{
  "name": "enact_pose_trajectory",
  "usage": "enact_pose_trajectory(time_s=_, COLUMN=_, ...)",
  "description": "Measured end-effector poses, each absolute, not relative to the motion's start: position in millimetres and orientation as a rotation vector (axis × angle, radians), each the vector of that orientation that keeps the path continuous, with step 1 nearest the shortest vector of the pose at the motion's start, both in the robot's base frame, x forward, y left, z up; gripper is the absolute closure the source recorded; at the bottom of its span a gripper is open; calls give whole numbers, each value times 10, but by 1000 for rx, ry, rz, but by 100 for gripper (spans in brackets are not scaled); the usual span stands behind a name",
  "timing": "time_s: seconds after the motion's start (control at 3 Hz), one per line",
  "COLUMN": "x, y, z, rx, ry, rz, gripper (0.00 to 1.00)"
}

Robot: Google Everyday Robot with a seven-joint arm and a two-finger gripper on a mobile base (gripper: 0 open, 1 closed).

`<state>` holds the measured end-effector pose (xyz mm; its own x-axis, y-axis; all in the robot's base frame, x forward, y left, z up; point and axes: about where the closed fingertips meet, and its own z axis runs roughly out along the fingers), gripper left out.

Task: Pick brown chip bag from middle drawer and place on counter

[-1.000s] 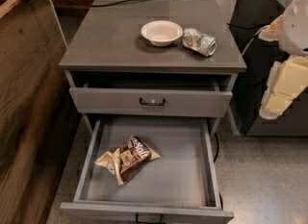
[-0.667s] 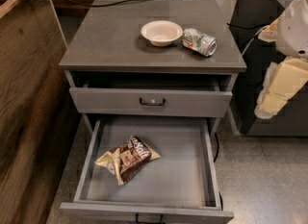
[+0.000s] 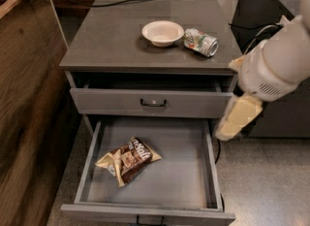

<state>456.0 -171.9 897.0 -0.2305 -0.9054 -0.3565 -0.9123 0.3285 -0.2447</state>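
The brown chip bag (image 3: 128, 159) lies flat on the floor of the open middle drawer (image 3: 181, 174), in its left half, with its tan ends spread out. The counter (image 3: 111, 33) is the grey top of the cabinet. My gripper (image 3: 237, 118) hangs from the white arm (image 3: 276, 65) at the right, just outside and above the drawer's right wall, level with the front of the upper drawer. It holds nothing that I can see and is well to the right of the bag.
A white bowl (image 3: 162, 32) and a silver-green can (image 3: 200, 42) on its side sit on the right front part of the counter. The upper drawer (image 3: 152, 103) is slightly ajar. A wooden panel (image 3: 24, 99) stands at the left and dark furniture (image 3: 281, 118) at the right.
The arm and gripper have moved left and down, from beside the cabinet's right edge to just above the open drawer's right wall. The bag, bowl and can have not moved.
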Motion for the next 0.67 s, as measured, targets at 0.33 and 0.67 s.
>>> enact_pose_trajectory(time_s=0.33, x=4702, y=-1338, z=8363, rx=-1582, ry=2113, rz=148, gripper=0)
enact_pose_trajectory(time_s=0.67, x=5005, y=-901, z=7791, rx=-1566, ry=2033, rz=245, gripper=0)
